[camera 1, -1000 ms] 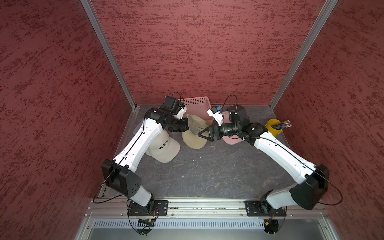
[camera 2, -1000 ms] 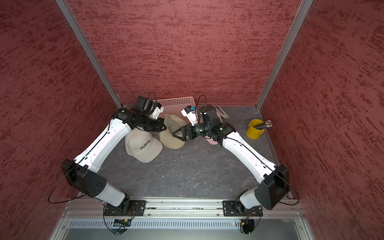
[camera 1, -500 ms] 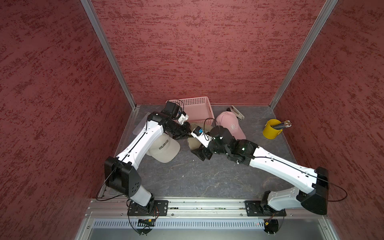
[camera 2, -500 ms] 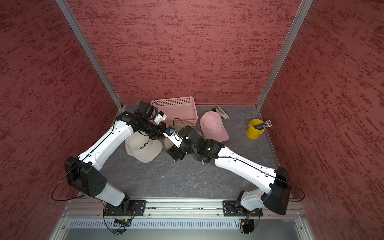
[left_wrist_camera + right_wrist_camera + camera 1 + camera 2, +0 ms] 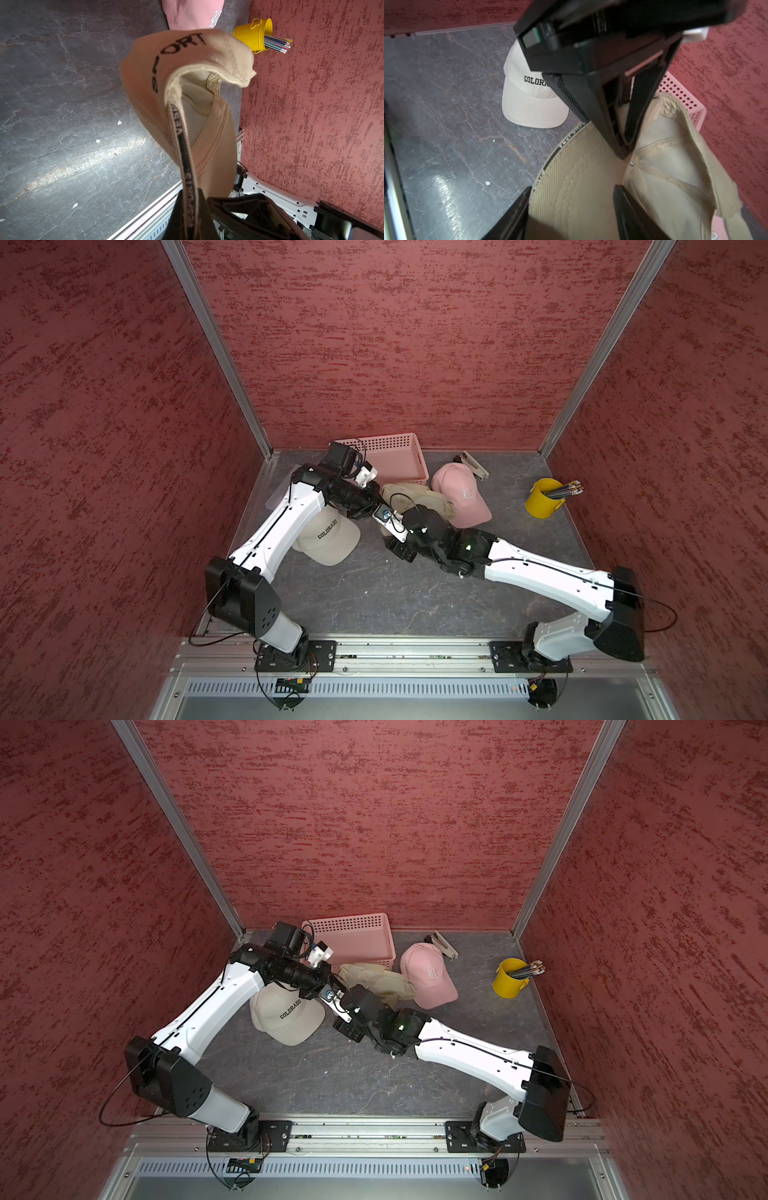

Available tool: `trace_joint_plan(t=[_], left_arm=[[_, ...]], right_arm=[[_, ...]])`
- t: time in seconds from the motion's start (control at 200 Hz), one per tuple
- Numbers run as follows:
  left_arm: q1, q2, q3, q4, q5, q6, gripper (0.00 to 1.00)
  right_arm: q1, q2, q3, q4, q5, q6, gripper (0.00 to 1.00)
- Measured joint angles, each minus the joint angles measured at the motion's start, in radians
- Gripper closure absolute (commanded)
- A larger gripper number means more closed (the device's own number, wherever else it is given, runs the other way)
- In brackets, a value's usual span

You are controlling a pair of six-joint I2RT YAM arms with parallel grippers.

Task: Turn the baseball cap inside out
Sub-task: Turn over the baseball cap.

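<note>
The baseball cap is tan corduroy with black "SPORT" lettering. It hangs off the floor with its pale lining showing. My left gripper is shut on the lettered trim at the brim's edge. Its black fingers come down onto the brim where it meets the crown. My right gripper is open, one jaw on either side of the ribbed brim from the front. Its wrist hides the brim in both top views.
A white "COLORADO" cap lies under my left forearm. A pink cap sits just right of the tan one, with a pink basket behind. A yellow cup of pencils and a stapler stand at the back right.
My right arm swung from the cap's right side round to its front and lowered, and its jaws narrowed around the brim. My left gripper kept its hold and shifted slightly forward.
</note>
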Motion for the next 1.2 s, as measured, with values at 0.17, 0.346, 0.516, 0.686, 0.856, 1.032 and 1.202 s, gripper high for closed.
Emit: trace_joint_plan(t=[0.17,0.346,0.516,0.686,0.856,1.032,1.202], left_arm=[[0.010,-0.003,0.000,0.002,-0.020,0.000,1.00],[0.023,-0.003,-0.001,-0.003,-0.043,-0.003,1.00],[0.023,-0.003,-0.010,-0.016,-0.049,-0.020,1.00],[0.025,-0.003,-0.011,-0.032,-0.052,-0.011,0.03],[0.036,-0.059,-0.010,-0.006,-0.030,0.010,0.00],[0.084,-0.125,0.045,-0.014,-0.082,0.053,0.00],[0.141,-0.166,0.089,-0.040,-0.230,0.124,0.00]], right_arm=[[0.010,0.016,0.000,0.018,0.037,-0.011,0.70],[0.014,0.014,-0.003,0.038,0.064,-0.020,0.85],[0.014,0.005,-0.008,0.037,0.068,-0.024,0.99],[-0.004,-0.002,-0.005,0.016,0.016,0.011,1.00],[-0.109,-0.013,0.043,-0.134,-0.168,0.134,1.00],[-0.231,-0.015,0.089,-0.217,-0.353,0.300,1.00],[-0.341,-0.020,0.096,-0.212,-0.495,0.486,1.00]])
